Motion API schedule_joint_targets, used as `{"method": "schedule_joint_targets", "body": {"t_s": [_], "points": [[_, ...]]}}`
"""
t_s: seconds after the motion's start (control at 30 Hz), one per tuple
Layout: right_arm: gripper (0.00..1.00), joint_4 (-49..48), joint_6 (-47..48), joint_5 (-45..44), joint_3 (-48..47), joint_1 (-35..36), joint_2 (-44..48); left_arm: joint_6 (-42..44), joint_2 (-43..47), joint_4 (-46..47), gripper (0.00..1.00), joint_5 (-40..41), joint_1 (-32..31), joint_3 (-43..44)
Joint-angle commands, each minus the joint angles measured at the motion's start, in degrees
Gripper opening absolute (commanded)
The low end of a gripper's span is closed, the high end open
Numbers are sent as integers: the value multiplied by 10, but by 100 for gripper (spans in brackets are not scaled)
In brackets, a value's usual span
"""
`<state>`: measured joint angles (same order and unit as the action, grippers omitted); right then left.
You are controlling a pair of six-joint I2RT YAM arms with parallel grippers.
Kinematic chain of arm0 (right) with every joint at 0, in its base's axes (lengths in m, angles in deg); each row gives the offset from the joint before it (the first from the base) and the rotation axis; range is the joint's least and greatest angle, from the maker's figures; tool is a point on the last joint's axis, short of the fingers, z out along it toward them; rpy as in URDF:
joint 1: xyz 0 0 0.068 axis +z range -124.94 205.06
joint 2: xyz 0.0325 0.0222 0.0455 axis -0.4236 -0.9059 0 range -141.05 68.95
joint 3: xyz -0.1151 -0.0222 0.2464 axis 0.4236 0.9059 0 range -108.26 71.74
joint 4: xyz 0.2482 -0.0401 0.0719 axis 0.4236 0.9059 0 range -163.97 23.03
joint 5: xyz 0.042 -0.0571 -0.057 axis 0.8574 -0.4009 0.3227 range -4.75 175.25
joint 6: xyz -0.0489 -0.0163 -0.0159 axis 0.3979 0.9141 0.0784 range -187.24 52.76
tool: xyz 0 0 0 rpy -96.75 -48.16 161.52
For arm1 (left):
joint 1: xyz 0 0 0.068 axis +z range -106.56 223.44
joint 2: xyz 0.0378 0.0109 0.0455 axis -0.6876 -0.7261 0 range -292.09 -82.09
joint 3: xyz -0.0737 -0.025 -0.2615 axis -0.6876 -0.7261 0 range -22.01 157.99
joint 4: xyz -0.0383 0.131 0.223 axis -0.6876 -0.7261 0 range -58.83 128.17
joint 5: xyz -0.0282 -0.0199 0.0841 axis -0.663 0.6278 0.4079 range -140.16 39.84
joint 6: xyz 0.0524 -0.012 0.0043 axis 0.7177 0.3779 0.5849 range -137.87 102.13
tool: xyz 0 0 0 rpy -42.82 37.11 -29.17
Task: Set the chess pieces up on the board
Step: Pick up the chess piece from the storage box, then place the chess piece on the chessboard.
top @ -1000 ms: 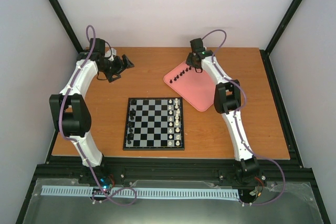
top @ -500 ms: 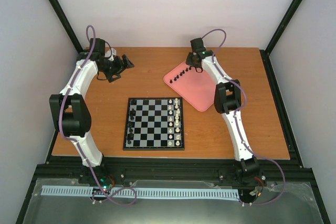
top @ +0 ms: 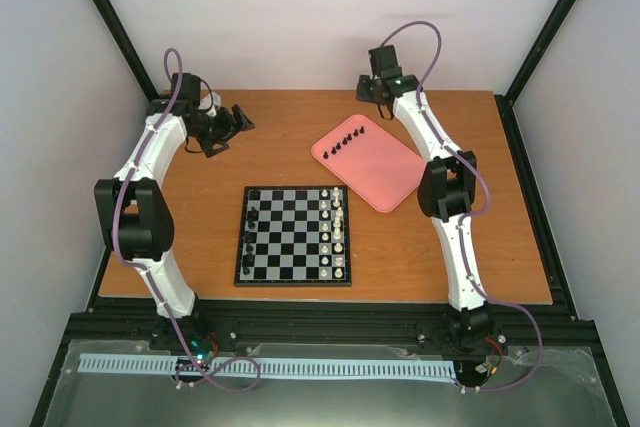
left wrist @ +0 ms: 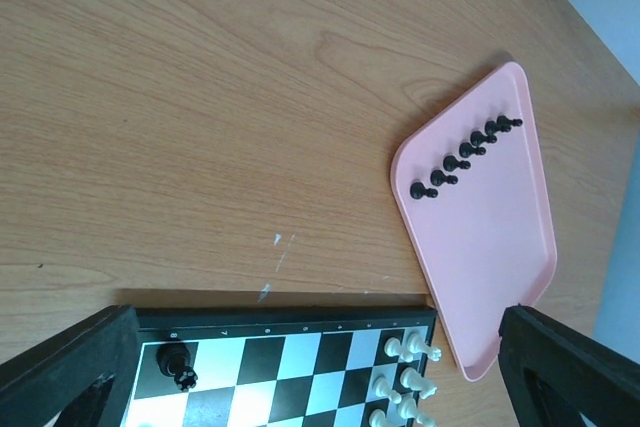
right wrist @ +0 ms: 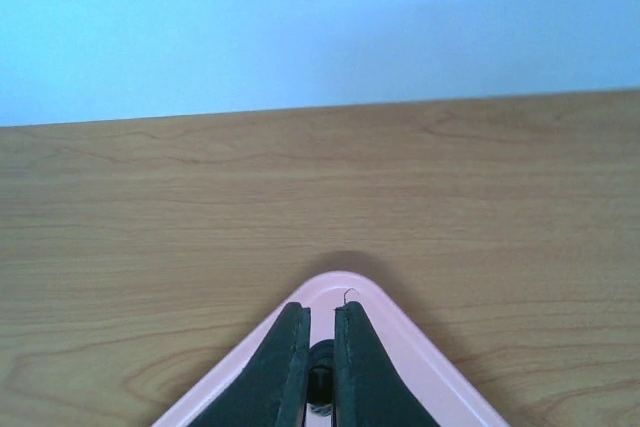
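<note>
right gripper raised piece above wooden table

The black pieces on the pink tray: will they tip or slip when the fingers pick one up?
Probably light: each piece is tiny beside the tray. They stand close in a row, so a nudged one would likely topple its neighbour. The right fingers seem to pinch one over little surface; it could slip.

Tray: 7 blk pcs; 1 board
</note>
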<state>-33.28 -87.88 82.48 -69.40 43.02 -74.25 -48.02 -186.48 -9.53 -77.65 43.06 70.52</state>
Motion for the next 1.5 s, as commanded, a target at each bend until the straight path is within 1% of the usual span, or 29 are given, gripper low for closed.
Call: {"method": "schedule_joint_targets", "body": {"t_s": [0.0, 0.13, 0.27, 0.47, 0.67, 0.87, 1.0, 1.2, 1.47], "points": [[3, 27, 55, 12, 5, 32, 50, -3, -9, -8, 100, 28, -1, 11], [3, 27, 55, 31, 91, 74, 113, -18, -1, -4, 100, 55, 2, -12], [3, 36, 55, 40, 141, 142, 150, -28, 12, 8, 100, 73, 5, -40], [3, 46, 37, 43, 183, 230, 174, -29, 28, 14, 100, 94, 6, -62], [3, 25, 15, 59, 247, 282, 195, -44, 41, 33, 100, 103, 16, -110], [3, 29, 16, 57, 233, 311, 166, -39, 65, 35, 100, 101, 34, -145], [3, 43, 16, 67, 218, 317, 138, -30, 80, 24, 100, 107, 43, -150], [3, 53, 28, 56, 191, 337, 97, -15, 97, 13, 100, 124, 51, -155], [3, 26, 31, 47, 191, 345, 67, -8, 113, 15, 100, 111, 54, -162]]}}
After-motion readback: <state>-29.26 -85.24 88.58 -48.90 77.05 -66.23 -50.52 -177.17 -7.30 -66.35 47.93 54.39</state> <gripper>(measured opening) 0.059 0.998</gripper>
